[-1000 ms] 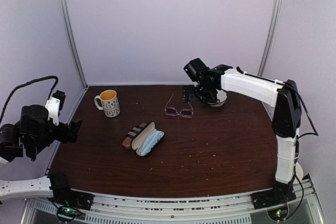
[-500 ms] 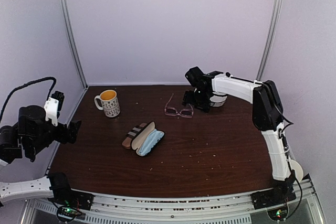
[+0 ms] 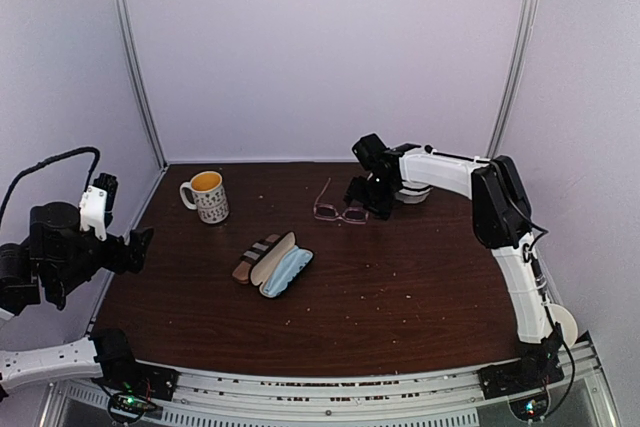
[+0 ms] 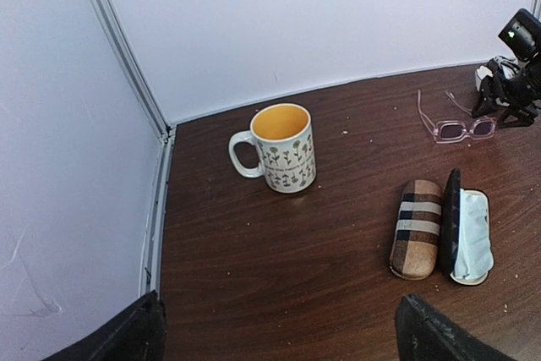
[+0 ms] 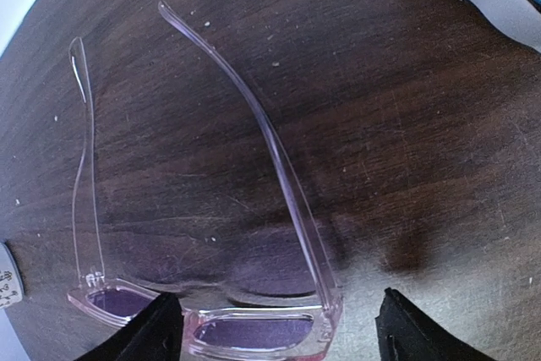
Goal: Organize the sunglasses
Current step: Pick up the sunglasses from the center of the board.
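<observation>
Now | pink-framed glasses (image 3: 340, 209) lie far centre on the table (image 3: 400, 287), arms unfolded | right gripper (image 3: 362, 199) jaws wide apart astride the front frame, gripping nothing; left gripper (image 4: 279, 337) fully open, empty, near left | judged light, thin, brittle, slick plastic; pinch gently at the front frame beside the hinge

Pink-framed sunglasses (image 5: 254, 328), arms unfolded, upright on table (image 3: 400, 277)

Unfolded pink glasses (image 5: 254, 331) between spread fingers (image 5: 156, 331)
</observation>
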### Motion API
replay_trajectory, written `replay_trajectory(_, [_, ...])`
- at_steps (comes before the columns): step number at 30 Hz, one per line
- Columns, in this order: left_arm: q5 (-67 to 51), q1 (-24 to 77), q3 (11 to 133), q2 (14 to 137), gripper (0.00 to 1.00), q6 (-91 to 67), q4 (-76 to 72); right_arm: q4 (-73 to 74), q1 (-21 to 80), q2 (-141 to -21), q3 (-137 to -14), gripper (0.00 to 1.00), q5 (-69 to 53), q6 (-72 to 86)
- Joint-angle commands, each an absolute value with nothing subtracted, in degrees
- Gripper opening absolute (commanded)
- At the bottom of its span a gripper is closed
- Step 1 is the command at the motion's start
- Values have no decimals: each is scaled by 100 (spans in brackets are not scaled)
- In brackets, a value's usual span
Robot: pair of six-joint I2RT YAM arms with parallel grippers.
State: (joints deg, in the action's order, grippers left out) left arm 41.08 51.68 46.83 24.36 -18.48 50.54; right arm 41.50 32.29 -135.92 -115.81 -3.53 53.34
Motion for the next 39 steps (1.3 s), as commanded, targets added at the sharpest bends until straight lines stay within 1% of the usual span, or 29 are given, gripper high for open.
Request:
replay_trajectory(1, [4027,5107,4615,2326,98,-1767,4780,4085,3190,-13695,-11664,76,-459,5415])
replay_trajectory(5, [4012,5106,4605,2278,98,-1751,4764,3995,3206,-13593,-11330,65,-591,5408])
replay_trajectory(9, [3999,5098,4605,2274,98,-1749,4759,3924,3225,-13381,-10956,57,-604,5326])
replay_trajectory(14, [3980,5089,4597,2265,98,-1740,4747,3887,3267,-12983,-10421,52,-609,5230])
replay_trajectory(17, [3977,5082,4597,2267,98,-1727,4740,3736,3295,-12681,-9958,46,-599,5201])
replay_trajectory(20, [3952,5082,4594,2264,98,-1715,4737,3545,3305,-12424,-9496,35,-527,5157])
replay_trajectory(23, [3933,5071,4593,2268,98,-1699,4729,3639,3292,-12407,-9463,23,-393,5061])
replay_trajectory(26, [3931,5071,4590,2260,98,-1696,4734,3748,3296,-12390,-9534,17,-378,4984])
replay_trajectory(31, [3933,5064,4592,2259,98,-1692,4725,3844,3296,-12207,-9422,11,-197,4831])
replay_trajectory(39, [3844,5062,4588,2284,98,-1643,4704,3901,3300,-11445,-8834,9,48,4521])
